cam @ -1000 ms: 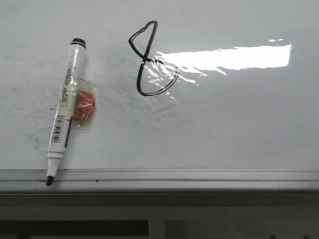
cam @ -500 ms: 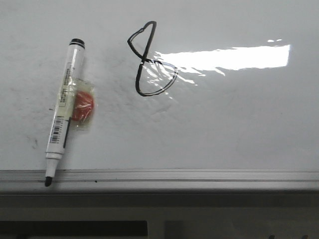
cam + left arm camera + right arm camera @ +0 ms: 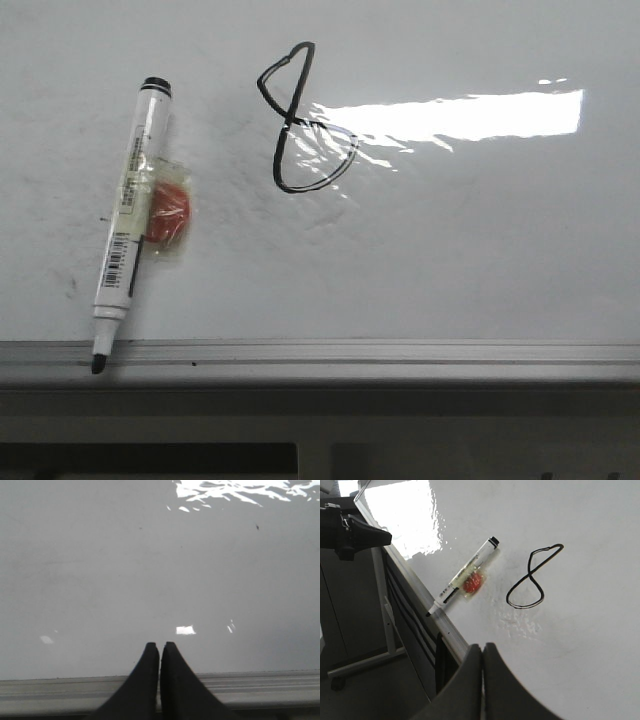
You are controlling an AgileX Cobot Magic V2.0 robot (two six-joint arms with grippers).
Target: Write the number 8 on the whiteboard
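A black hand-drawn number 8 (image 3: 300,120) stands on the whiteboard (image 3: 450,250), left of a bright light reflection. It also shows in the right wrist view (image 3: 532,577). A white marker (image 3: 130,220) with a red pad taped to it lies on the board at the left, its uncapped black tip over the grey edge rail (image 3: 400,352); the marker also shows in the right wrist view (image 3: 462,577). My left gripper (image 3: 160,646) is shut and empty over the board near the rail. My right gripper (image 3: 482,647) is shut and empty above the rail. Neither gripper shows in the front view.
The whiteboard (image 3: 580,630) ends at its metal rail (image 3: 420,595). Beyond the rail in the right wrist view are a dark floor, a grey stand leg with a caster (image 3: 365,662) and the other arm's black parts (image 3: 350,535).
The front view shifted very slightly; otherwise nothing has visibly changed.
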